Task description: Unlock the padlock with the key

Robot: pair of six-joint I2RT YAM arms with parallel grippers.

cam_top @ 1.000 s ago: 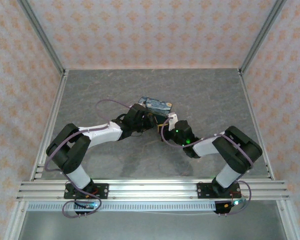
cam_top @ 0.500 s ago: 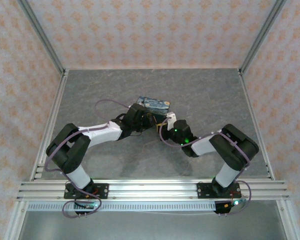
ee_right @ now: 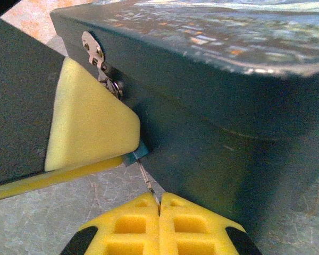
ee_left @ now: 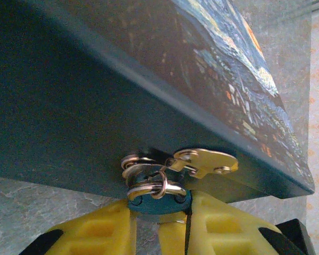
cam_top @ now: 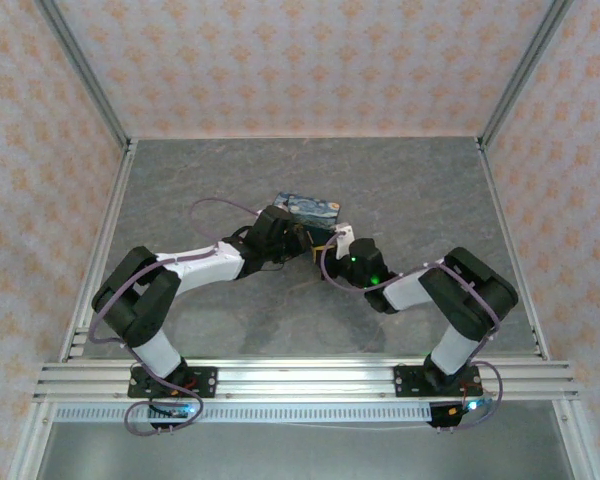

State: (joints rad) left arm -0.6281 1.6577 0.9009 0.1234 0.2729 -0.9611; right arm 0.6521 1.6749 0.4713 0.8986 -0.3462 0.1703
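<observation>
The padlock (ee_left: pixel 149 203) is a tiny teal-dark lock hanging by silvery rings (ee_left: pixel 149 183) from the brass hasp (ee_left: pixel 204 162) on the blue night-sky box (cam_top: pixel 315 209). My left gripper (ee_left: pixel 160 212) is part open around the padlock's body, just below the box's front. In the right wrist view a corner of the padlock (ee_right: pixel 134 155) peeks out under the left gripper's yellow finger (ee_right: pixel 87 125). My right gripper (ee_right: pixel 159 201) is shut on a thin metal key (ee_right: pixel 147 181), whose tip reaches that padlock corner. From above, both grippers (cam_top: pixel 320 243) meet at the box's near side.
The box stands on the grey marbled table (cam_top: pixel 410 190), fenced by aluminium rails and patterned walls. Its dark front wall (ee_right: pixel 212 138) rises right in front of the right gripper. Bare floor lies below both grippers.
The right arm has edged slightly left towards the box. The left arm has stayed put and the box has shifted slightly left.
</observation>
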